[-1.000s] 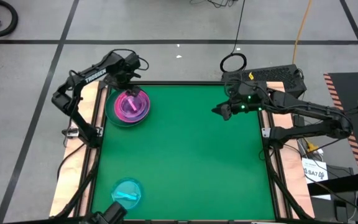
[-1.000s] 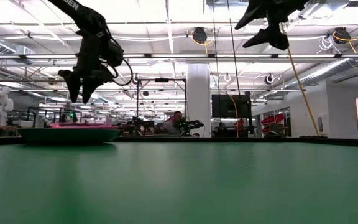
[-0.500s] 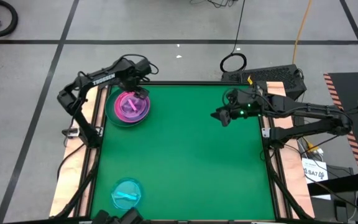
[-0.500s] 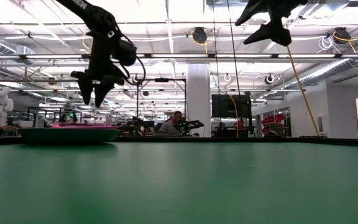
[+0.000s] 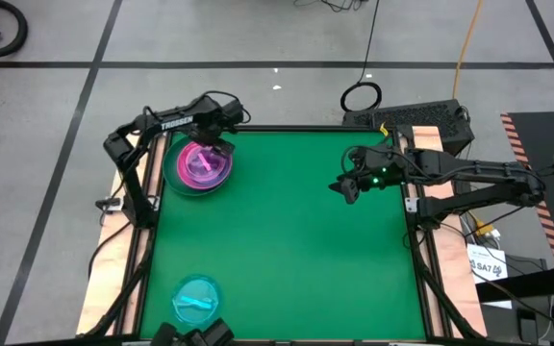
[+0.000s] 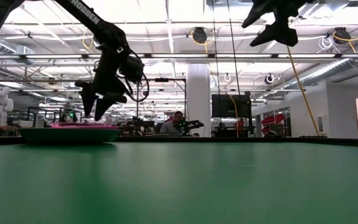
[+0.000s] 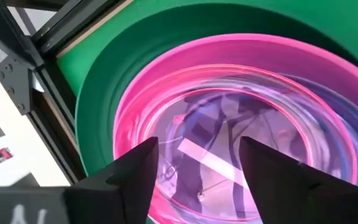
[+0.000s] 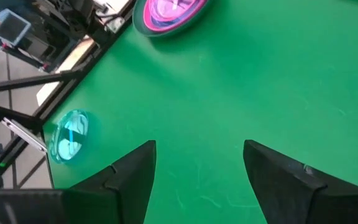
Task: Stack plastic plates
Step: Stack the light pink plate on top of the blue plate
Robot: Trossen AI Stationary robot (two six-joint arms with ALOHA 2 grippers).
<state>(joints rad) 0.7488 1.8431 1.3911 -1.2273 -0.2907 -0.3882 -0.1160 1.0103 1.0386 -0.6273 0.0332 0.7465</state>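
A stack of plates [image 5: 198,165] sits near the table's far left corner: a dark green plate at the bottom, pink and purple-looking translucent ones nested in it [image 7: 241,130]; from the side the stack [image 6: 69,132] is low and flat. A single translucent cyan plate [image 5: 196,297] lies flat near the near left edge and shows again as a cyan plate [image 8: 71,135]. My left gripper [image 5: 221,144] hovers open just above the stack's far right rim [image 6: 99,107]. My right gripper [image 5: 342,187] hangs open, high over the table's right side.
Aluminium frame rails [image 5: 145,207] run along the table's left edge beside the stack. The wide green mat [image 5: 296,250] between the stack, the cyan plate and the right arm carries nothing else. A person sits in the room far behind the table [image 6: 173,123].
My left gripper has moved toward the table's right, across the far side of the stack, staying above it. My right gripper has drifted slightly toward the near edge. The plates have not moved.
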